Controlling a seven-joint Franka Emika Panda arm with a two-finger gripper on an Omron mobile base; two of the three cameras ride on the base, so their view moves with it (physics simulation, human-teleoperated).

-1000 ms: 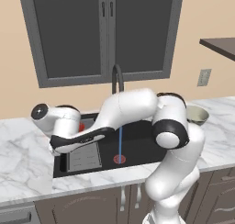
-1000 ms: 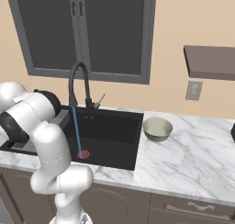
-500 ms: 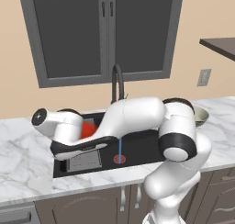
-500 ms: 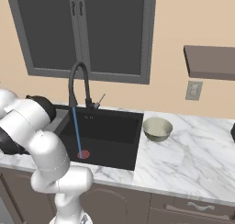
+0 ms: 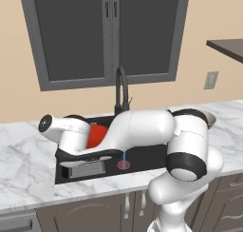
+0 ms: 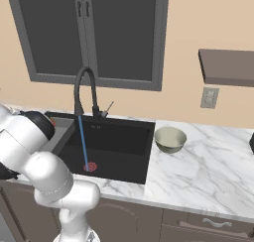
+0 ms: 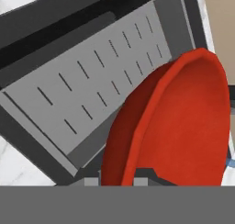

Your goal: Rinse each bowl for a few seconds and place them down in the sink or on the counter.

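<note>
My gripper [image 7: 117, 181] is shut on the rim of the glossy red bowl [image 7: 174, 126], which is tilted on edge above the grey ribbed tray [image 7: 92, 90]. In the left base view the red bowl [image 5: 97, 133] hangs over the left part of the black sink [image 5: 147, 155], partly hidden by my arm, just left of the water stream [image 5: 123, 155]. The grey-beige bowl [image 6: 170, 138] stands upright on the marble counter [image 6: 198, 171] right of the sink [image 6: 119, 137]. Its rim [image 5: 209, 117] peeks out behind my arm.
The black arched tap [image 6: 84, 90] runs a thin stream [image 6: 83, 142] onto the red drain [image 6: 90, 166]. The tray insert [image 5: 88, 168] lies at the sink's left front. A dark shelf [image 6: 225, 67] hangs at the upper right, with a wall socket [image 6: 210, 97] below it.
My hand has carried the red bowl a little to the right, toward the water stream, and more of the bowl now shows. The forearm has swung lower across the sink.
</note>
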